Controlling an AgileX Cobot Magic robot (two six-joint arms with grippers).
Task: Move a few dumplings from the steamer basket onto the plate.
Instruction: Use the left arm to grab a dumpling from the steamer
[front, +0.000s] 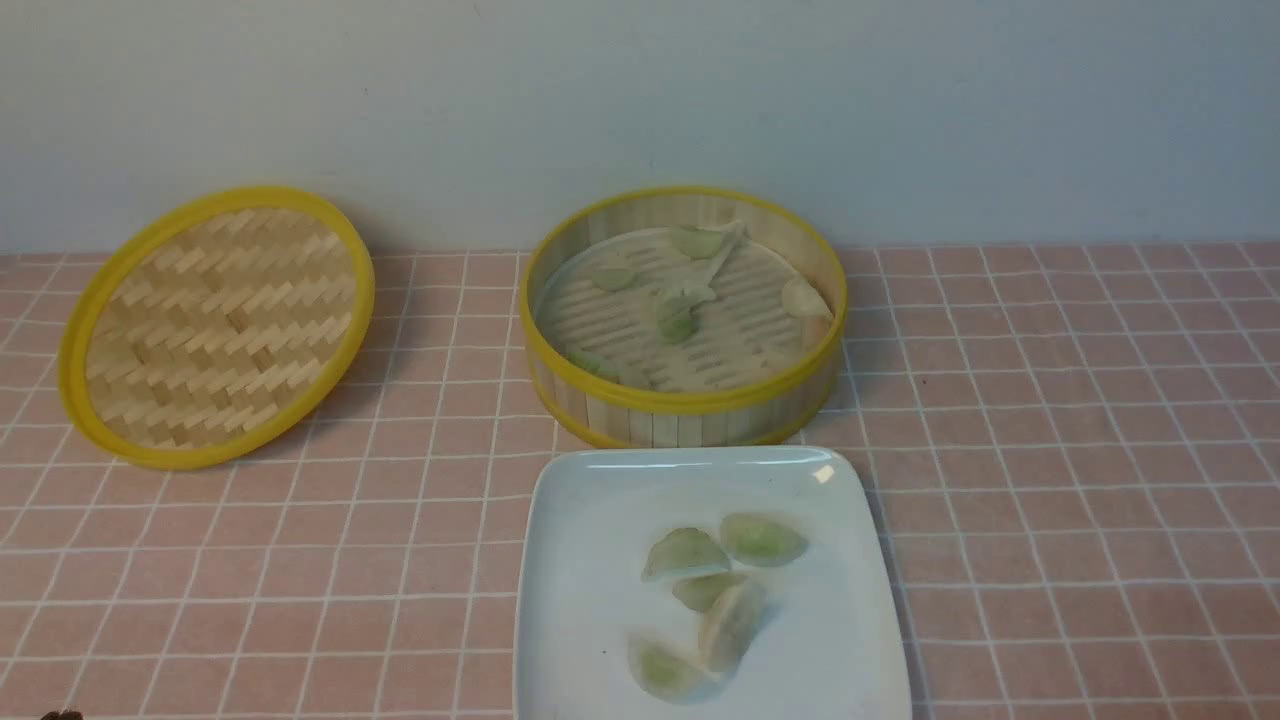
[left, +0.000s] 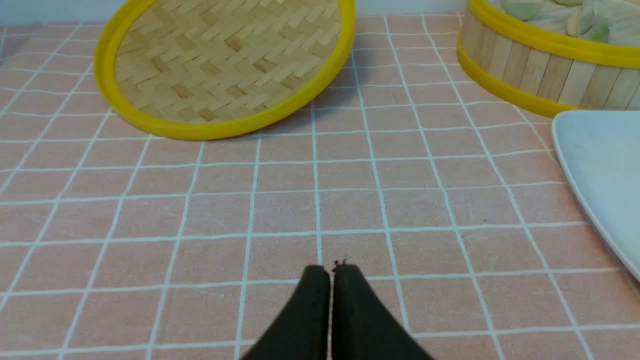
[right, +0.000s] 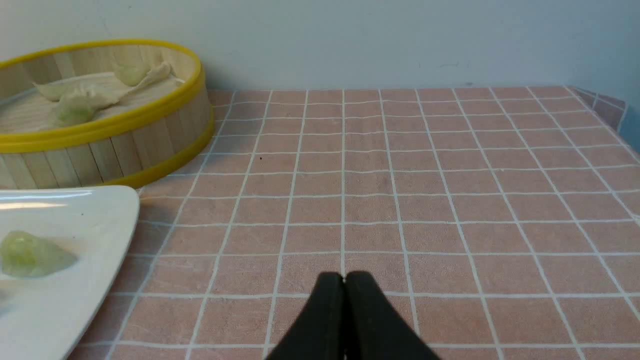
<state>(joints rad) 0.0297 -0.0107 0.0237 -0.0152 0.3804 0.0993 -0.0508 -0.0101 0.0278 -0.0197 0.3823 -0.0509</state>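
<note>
The steamer basket stands at the back centre and holds several dumplings. The white plate lies in front of it with several dumplings in a loose cluster. The basket also shows in the left wrist view and the right wrist view, and the plate does too. My left gripper is shut and empty, low over the cloth left of the plate. My right gripper is shut and empty, over the cloth right of the plate. Of my arms, only the tip of the left gripper shows in the front view.
The woven yellow-rimmed lid leans tilted at the back left and also shows in the left wrist view. A pale wall runs along the back. The pink checked cloth ends at the table's right edge.
</note>
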